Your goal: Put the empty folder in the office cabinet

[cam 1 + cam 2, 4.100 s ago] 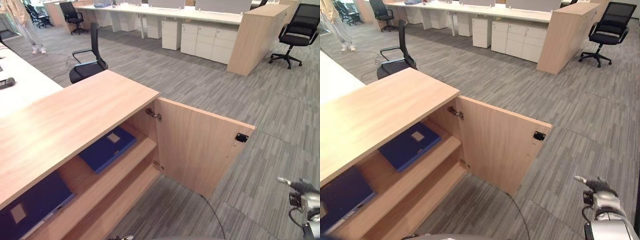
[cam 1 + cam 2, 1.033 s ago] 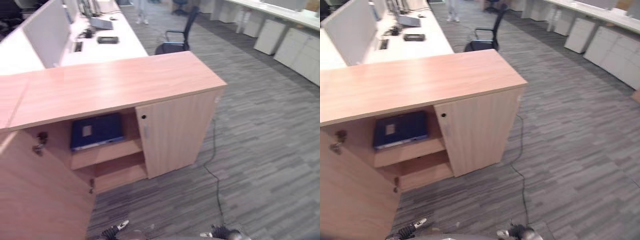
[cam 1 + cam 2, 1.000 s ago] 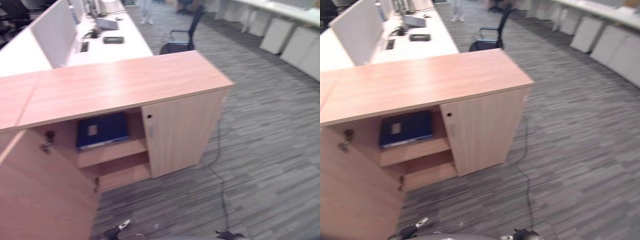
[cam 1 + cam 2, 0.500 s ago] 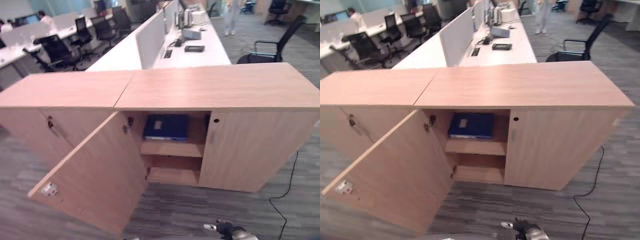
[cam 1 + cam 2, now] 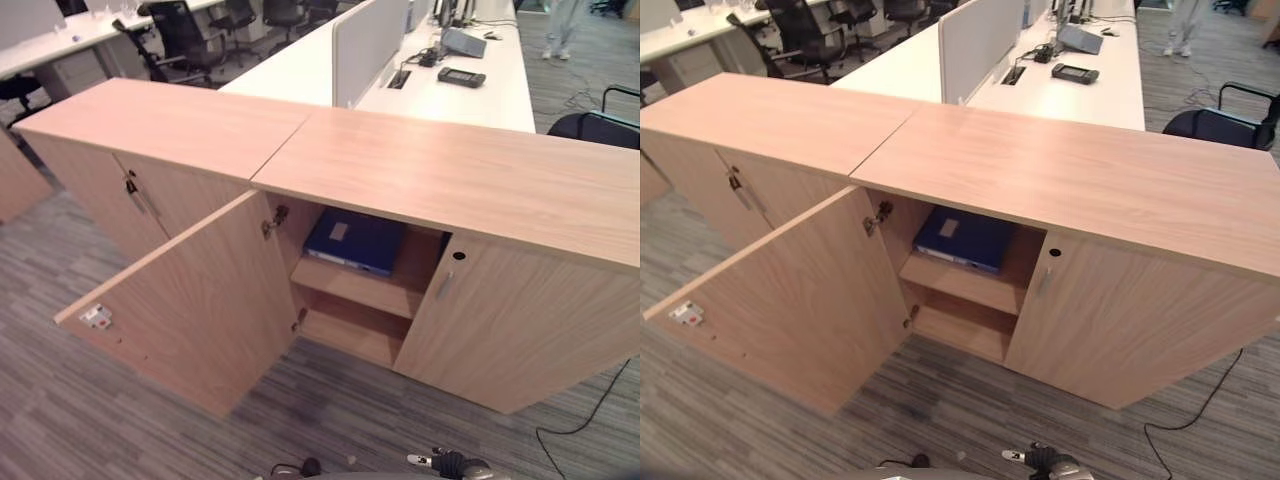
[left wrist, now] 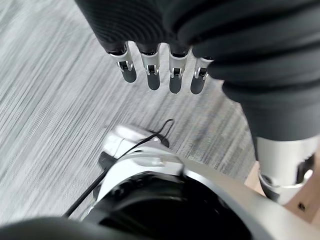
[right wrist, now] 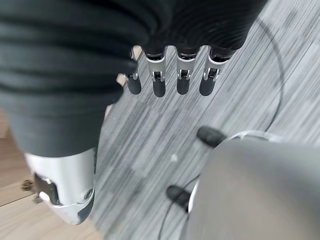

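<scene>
Blue folder (image 5: 355,240) lying flat on upper shelf (image 5: 350,288) inside open office cabinet (image 5: 450,190), left door (image 5: 190,300) swung wide, right door (image 5: 520,330) closed. Left hand (image 6: 160,65) hanging over grey carpet (image 5: 60,400), fingers (image 6: 152,75) straight and loose, holding nothing. Right hand (image 7: 170,70) likewise: fingers (image 7: 183,77) extended, empty, above the carpet.
</scene>
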You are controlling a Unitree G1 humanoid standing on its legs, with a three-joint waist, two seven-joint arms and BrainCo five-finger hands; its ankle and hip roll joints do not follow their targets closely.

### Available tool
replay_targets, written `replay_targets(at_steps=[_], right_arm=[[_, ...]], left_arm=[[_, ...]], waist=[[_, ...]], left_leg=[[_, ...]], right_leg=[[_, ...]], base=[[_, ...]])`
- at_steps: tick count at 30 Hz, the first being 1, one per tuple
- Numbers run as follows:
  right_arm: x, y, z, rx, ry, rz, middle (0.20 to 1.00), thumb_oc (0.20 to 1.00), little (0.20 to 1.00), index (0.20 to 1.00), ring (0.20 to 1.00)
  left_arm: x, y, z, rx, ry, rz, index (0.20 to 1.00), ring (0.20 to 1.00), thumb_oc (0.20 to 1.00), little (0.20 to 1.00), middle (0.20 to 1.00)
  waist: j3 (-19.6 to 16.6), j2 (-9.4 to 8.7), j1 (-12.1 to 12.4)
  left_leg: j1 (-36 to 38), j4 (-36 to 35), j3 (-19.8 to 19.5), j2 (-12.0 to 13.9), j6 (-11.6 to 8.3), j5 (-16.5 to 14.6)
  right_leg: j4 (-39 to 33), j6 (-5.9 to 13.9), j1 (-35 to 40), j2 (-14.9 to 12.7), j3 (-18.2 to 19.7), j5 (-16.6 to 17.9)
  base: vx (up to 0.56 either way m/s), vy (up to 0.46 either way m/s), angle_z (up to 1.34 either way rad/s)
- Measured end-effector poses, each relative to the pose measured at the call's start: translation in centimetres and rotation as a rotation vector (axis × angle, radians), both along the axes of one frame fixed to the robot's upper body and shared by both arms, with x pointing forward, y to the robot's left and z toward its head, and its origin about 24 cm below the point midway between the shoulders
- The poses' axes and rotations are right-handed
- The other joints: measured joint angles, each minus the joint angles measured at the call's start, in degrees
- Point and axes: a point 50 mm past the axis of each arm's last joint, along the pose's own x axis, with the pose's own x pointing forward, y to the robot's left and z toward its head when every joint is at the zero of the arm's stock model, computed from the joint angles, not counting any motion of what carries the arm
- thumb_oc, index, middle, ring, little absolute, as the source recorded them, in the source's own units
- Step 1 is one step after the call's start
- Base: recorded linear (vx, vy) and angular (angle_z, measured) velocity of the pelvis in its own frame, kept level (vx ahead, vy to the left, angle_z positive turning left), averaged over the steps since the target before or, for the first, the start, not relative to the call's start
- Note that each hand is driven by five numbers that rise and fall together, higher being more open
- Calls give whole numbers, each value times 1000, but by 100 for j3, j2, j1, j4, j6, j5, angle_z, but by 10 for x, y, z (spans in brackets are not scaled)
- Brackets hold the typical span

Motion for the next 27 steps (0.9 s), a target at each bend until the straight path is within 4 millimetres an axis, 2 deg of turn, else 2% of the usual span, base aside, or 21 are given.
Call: replay_targets(at_steps=[2, 3, 4, 5, 6, 7, 9, 11, 12, 15, 16, 20, 23, 27], right_arm=[[6, -4, 2, -5, -14, -13, 1000, 1000, 1000, 1000, 1000], [5, -6, 3, -7, -20, -29, 1000, 1000, 1000, 1000, 1000], [4, -7, 3, -9, -16, -29, 1000, 1000, 1000, 1000, 1000], [1, -12, 3, -20, -11, -36, 1000, 1000, 1000, 1000, 1000], [-4, -18, 3, -29, -2, -58, 1000, 1000, 1000, 1000, 1000], [-11, -27, 4, -46, 8, -93, 1000, 1000, 1000, 1000, 1000], [-17, -33, 4, -52, 13, -133, 1000, 1000, 1000, 1000, 1000], [-17, -32, 4, -46, 9, -144, 1000, 1000, 1000, 1000, 1000], [-16, -30, 3, -36, 2, -151, 1000, 1000, 1000, 1000, 1000], [-19, -28, 2, -30, 11, -152, 1000, 1000, 1000, 1000, 1000], [-20, -27, 2, -29, 12, -152, 1000, 1000, 1000, 1000, 1000], [-23, -30, 2, -32, 19, -153, 1000, 1000, 1000, 1000, 1000], [-20, -32, 3, -36, 6, -147, 1000, 1000, 1000, 1000, 1000], [-21, -36, 5, -43, 4, -143, 1000, 1000, 1000, 1000, 1000]], left_arm=[[14, 1, 1, 9, -18, 3, 1000, 1000, 1000, 1000, 1000], [3, 5, 1, 19, 9, 44, 1000, 1000, 1000, 1000, 1000], [3, 6, 1, 25, 9, 44, 1000, 1000, 1000, 1000, 1000], [6, 6, 1, 28, -4, 50, 1000, 1000, 1000, 1000, 1000], [8, 6, 2, 25, -27, 68, 1000, 1000, 1000, 1000, 1000], [18, 11, 5, 40, -78, 90, 1000, 1000, 1000, 1000, 1000], [34, 25, 12, 82, -151, 99, 1000, 1000, 1000, 1000, 1000], [43, 44, 20, 139, -176, 91, 1000, 1000, 1000, 1000, 1000], [51, 63, 28, 190, -203, 108, 1000, 1000, 1000, 1000, 1000], [61, 88, 42, 273, -249, 101, 1000, 1000, 1000, 1000, 1000], [74, 99, 51, 306, -286, 93, 1000, 1000, 1000, 1000, 1000], [104, 136, 82, 435, -354, 56, 1000, 1000, 1000, 1000, 1000], [120, 146, 96, 469, -413, 75, 1000, 1000, 1000, 1000, 1000], [137, 161, 113, 517, -448, 87, 1000, 1000, 1000, 1000, 1000]], waist=[[226, -70, 12], [268, -159, -4], [279, -187, -21], [272, -86, -20], [241, 12, -35], [151, 185, -25], [116, 209, -8], [70, 200, -14], [60, 211, -14], [-98, 244, -6], [-145, 311, -16], [-256, 473, -21], [-295, 550, -55], [-321, 520, -105]], left_leg=[[-181, 109, 174, -13, -278, 187], [-197, 704, 918, 59, 18, -250], [-150, 862, 1057, 67, 63, -374], [55, 682, 1021, 108, 85, -400], [248, 318, 973, 177, 85, -370], [417, -19, 948, 228, 116, -375], [614, -372, 910, 181, 229, -277], [666, -396, 905, 122, 247, -284], [769, -475, 908, 99, 267, -271], [808, -528, 953, 95, 277, -270], [849, -561, 990, 93, 278, -269], [1013, -602, 1110, 135, 300, -283], [1042, -604, 1191, 163, 292, -290], [1076, -606, 1261, 210, 286, -293]], right_leg=[[53, -263, -92, -58, -206, -31], [139, -440, -96, -160, -275, -41], [183, -415, -98, -220, -273, -68], [268, -327, -82, -248, -264, -125], [260, -251, -58, -174, -298, -37], [214, -202, -29, -149, -394, -14], [17, -74, 110, -168, -448, 68], [-144, -14, 203, -212, -447, 131], [-145, -10, 240, -235, -435, 132], [-144, -5, 238, -247, -407, 130], [-147, -4, 240, -250, -370, 130], [-148, -1, 319, -214, -231, 133], [-149, 1, 297, -183, -115, 139], [-148, -2, 297, -140, -56, 138]], base=[[-17, -43, 58], [52, -37, 20], [53, -24, 11], [81, -2, 14], [51, 32, 24], [68, 47, 35], [49, 38, 20], [47, 45, 0], [35, 41, -5], [33, 31, -7], [38, 36, -13], [26, 34, -19], [21, 14, -16], [12, 16, -12]])
